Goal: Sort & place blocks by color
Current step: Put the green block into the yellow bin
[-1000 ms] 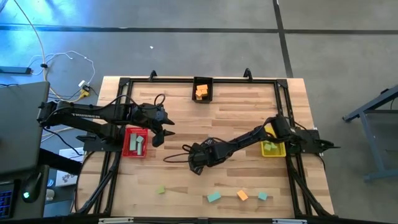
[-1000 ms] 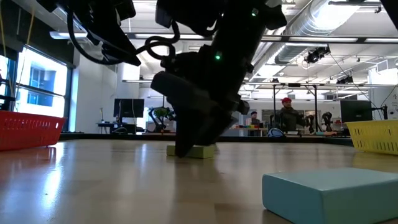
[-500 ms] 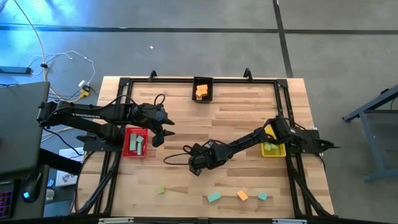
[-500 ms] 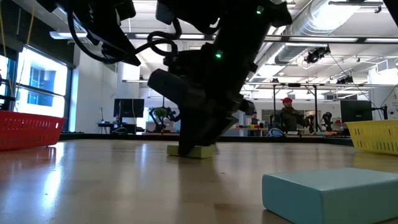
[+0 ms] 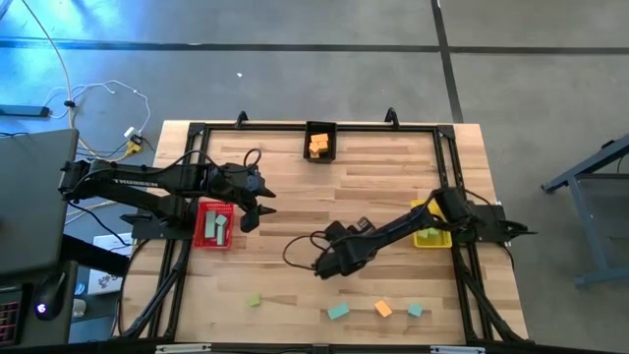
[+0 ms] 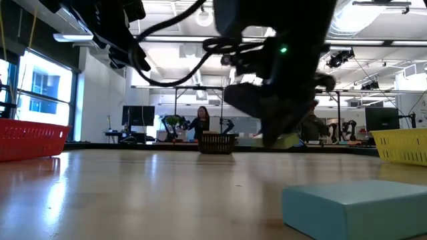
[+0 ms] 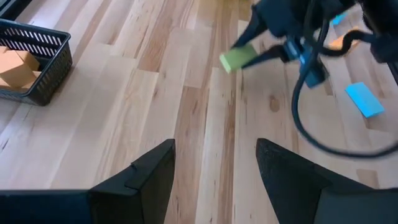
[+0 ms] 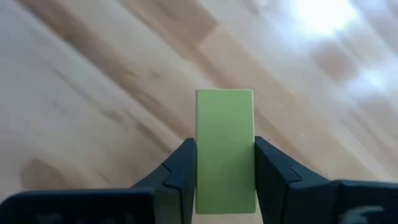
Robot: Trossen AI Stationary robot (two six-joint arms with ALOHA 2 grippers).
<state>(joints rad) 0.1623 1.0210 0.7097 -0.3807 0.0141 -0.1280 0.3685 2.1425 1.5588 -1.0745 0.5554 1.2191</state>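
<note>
- right tool (image 8: 224,180) clamped on a yellow-green block (image 8: 224,149), lifted clear of the worktop (image 5: 295,187) mid-table; likely headed for the yellow bin (image 5: 429,236) beside that arm
- left tool (image 7: 214,168) wide, empty, waiting by the red bin (image 5: 215,224)
- loose blocks near front edge

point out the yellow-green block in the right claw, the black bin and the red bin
yellow-green block (image 8: 224,149): right wrist view, middle of its top face, between the right claw's fingers
black bin (image 5: 320,144): high view, its rim
red bin (image 5: 204,224): high view, its left wall
</note>
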